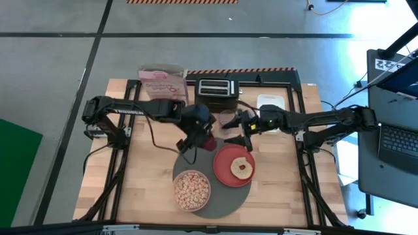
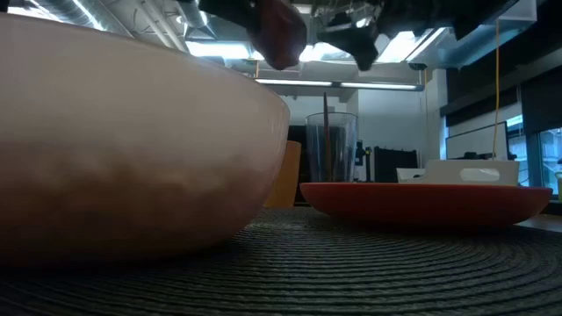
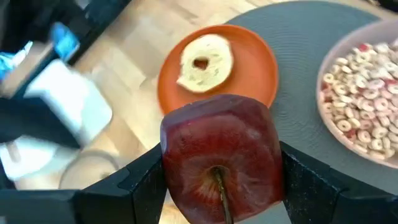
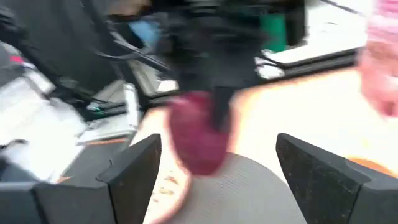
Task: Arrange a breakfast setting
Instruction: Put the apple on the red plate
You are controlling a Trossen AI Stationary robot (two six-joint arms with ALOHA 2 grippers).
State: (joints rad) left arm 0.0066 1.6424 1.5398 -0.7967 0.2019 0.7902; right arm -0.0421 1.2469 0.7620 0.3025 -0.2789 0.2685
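Wood table top under both arms, concrete floor round it. Grey mat (image 1: 212,189) at near centre, carrying bowl (image 1: 191,190) of cereal (image 3: 364,93) at near left and red plate (image 1: 234,165) at right w/ bagel half (image 1: 242,168) on it.

Left gripper (image 1: 204,138) above mat's far edge, clamped on apple (image 3: 221,158) by its sides, stem end toward wrist cam, fruit hanging clear of mat. Right gripper (image 1: 240,140) just beside it, over plate's far rim, fingers spread wide, holding nothing.

Handling, by guess: apple firm, fairly heavy for its size, skin waxy so likely slick; round, so prone to roll once set down. Best hold = across widest part, pads on opposite flanks, as now; not near stem or base where curve sheds grip. Bruises if dropped, so lower till touching before letting go. Bagel half light, crumbly. Bowl brittle, cereal loose, spills on a bump.
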